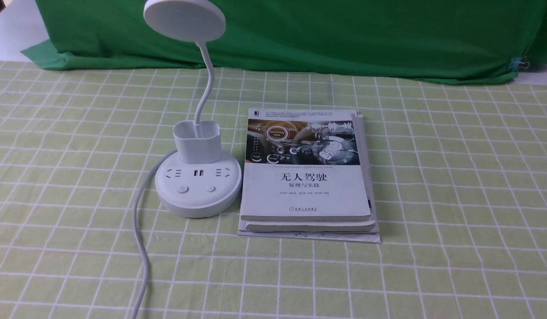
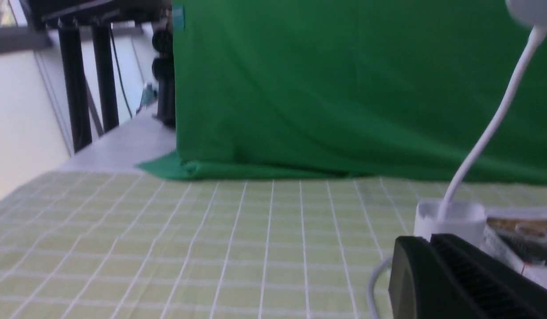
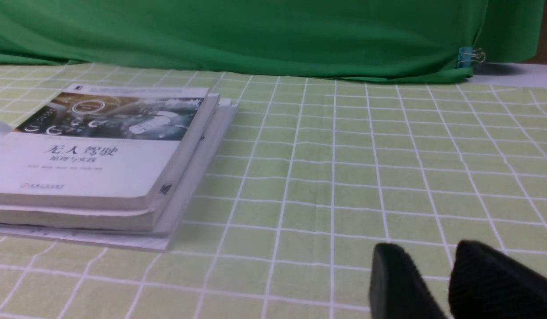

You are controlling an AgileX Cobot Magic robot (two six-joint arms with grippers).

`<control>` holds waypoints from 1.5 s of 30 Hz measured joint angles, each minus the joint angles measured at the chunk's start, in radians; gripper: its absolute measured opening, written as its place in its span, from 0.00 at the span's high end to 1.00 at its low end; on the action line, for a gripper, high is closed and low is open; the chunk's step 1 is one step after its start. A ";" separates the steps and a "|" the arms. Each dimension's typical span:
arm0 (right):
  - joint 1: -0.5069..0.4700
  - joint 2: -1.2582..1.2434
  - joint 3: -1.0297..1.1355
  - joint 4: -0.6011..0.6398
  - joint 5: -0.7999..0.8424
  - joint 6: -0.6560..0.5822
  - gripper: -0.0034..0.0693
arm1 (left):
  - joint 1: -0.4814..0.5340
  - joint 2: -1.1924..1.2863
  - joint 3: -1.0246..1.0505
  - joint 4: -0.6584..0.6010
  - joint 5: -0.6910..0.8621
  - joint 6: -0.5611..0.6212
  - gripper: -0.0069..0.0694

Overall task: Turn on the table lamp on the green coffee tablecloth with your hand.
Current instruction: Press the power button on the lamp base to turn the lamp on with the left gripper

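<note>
The white table lamp [image 1: 198,186] stands left of centre on the green checked tablecloth [image 1: 455,177]. Its disc head [image 1: 185,17] is raised on the bent neck, and two buttons [image 1: 182,189] sit on the front of the round base. The lamp looks unlit. No arm shows in the front view. In the left wrist view my left gripper [image 2: 426,241] is shut and empty, well above the cloth, with the lamp's cup [image 2: 451,217] just beyond it. In the right wrist view my right gripper [image 3: 433,254] is open by a narrow gap, empty, over bare cloth to the right of the books.
A stack of books [image 1: 306,173] lies right beside the lamp base; it also shows in the right wrist view [image 3: 100,146]. The lamp's white cord [image 1: 140,248] runs from the base to the front edge. A dark green backdrop cloth [image 1: 300,35] hangs along the back.
</note>
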 joint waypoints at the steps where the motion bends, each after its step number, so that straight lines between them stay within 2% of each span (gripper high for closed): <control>1: 0.000 0.000 0.000 0.000 0.000 0.000 0.62 | 0.000 0.000 0.000 -0.001 -0.012 0.000 0.88; 8: 0.000 0.000 0.000 0.000 0.000 0.000 0.62 | 0.000 0.000 0.000 -0.007 -0.058 -0.001 0.88; 17: 0.000 0.000 0.000 0.000 0.000 0.000 0.62 | 0.000 0.000 0.001 0.118 -0.083 0.059 0.88; 19: 0.000 0.000 0.000 0.000 0.000 0.000 0.62 | 0.000 0.000 0.001 0.098 -0.149 0.045 0.88; 22: 0.000 0.000 0.000 0.000 0.000 0.000 0.62 | 0.000 0.000 0.001 0.008 -0.412 -0.029 0.88; 24: 0.000 0.000 0.000 0.000 0.000 0.000 0.62 | 0.000 0.000 -0.005 -0.013 -0.480 -0.058 0.88; 25: 0.000 0.000 0.000 0.000 0.000 0.000 0.62 | 0.000 0.010 -0.055 -0.023 -0.483 -0.107 0.88; 26: 0.000 0.000 0.000 0.000 0.000 0.000 0.62 | 0.000 0.013 -0.064 -0.023 -0.479 -0.107 0.88; 30: 0.000 0.000 0.000 0.000 0.000 0.000 0.62 | 0.000 0.152 -0.351 0.004 -0.272 -0.181 0.88; 33: 0.000 0.000 0.000 0.000 0.000 0.000 0.62 | 0.000 0.329 -0.605 0.004 0.008 -0.190 0.88; 35: 0.000 0.000 0.000 0.000 0.000 0.000 0.62 | 0.000 0.401 -0.674 0.002 0.129 -0.190 0.88; 37: 0.000 0.000 0.000 0.000 0.000 0.000 0.62 | 0.000 0.546 -0.802 0.028 0.349 -0.152 0.88; 40: 0.000 0.000 0.000 0.000 0.000 0.000 0.62 | 0.000 0.711 -0.870 0.080 0.517 -0.038 0.88; 42: 0.000 0.000 0.000 0.000 0.000 0.000 0.62 | 0.000 0.791 -0.883 0.068 0.548 0.009 0.88; 45: 0.000 0.000 0.000 0.000 0.000 0.000 0.62 | -0.004 0.881 -0.886 -0.047 0.567 0.084 0.88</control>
